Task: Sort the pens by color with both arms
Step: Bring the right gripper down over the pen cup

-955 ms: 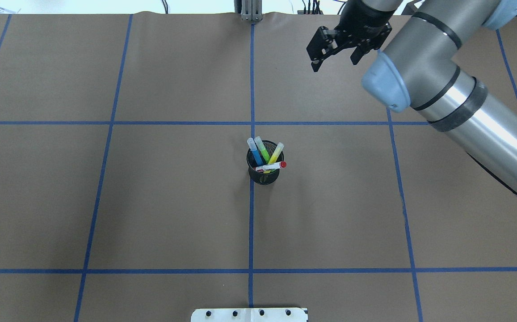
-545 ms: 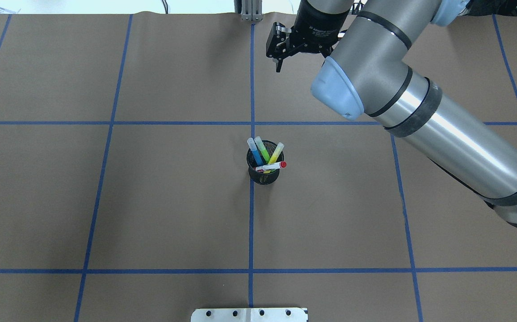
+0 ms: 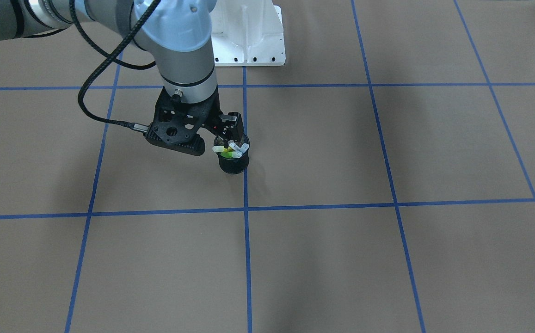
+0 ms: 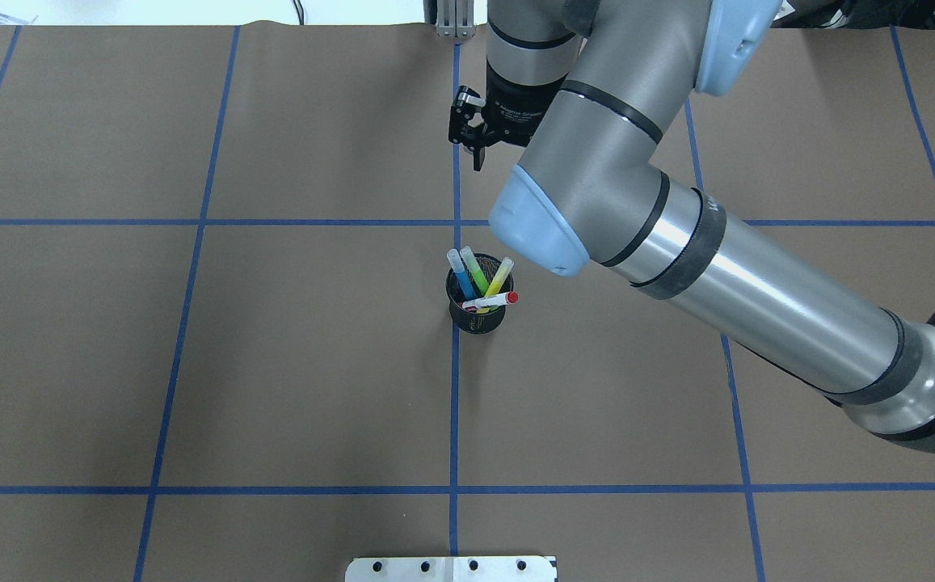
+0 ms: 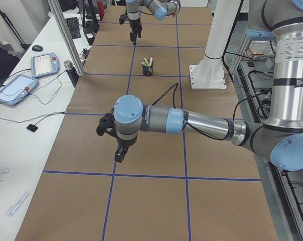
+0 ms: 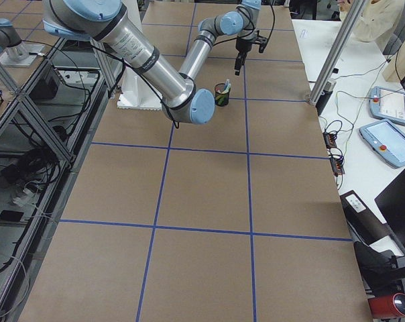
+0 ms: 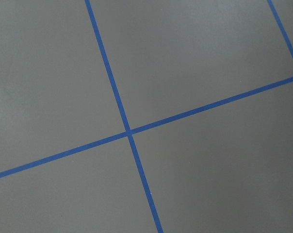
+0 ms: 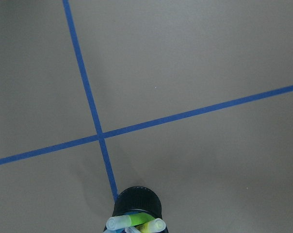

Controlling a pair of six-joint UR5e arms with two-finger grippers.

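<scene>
blue pen [image 4: 462, 283]: stands in the cup [image 4: 477, 319], cap up, leaning towards its left rim in the overhead view.
green pen [image 4: 476, 273]: in the cup just beside the blue pen, cap up, leaning the same way.
yellow pen [image 4: 499, 277]: in the cup, cap up, leaning towards the right rim.
red-capped pen [image 4: 490, 302]: lies across the cup's near rim, red cap to the right.
cup: black mesh, on the centre tape line [image 4: 453, 404], mid-table.
right gripper [image 4: 478, 162]: raised above the tape line beyond the cup, apart from the pens; spread or pressed together, cannot tell.
left gripper [image 5: 119, 154]: raised over the table [image 4: 313, 364], well apart from the cup; state cannot be told.
table: brown paper, blue tape grid.
base [image 3: 249, 37]: white, at the robot's edge.
</scene>
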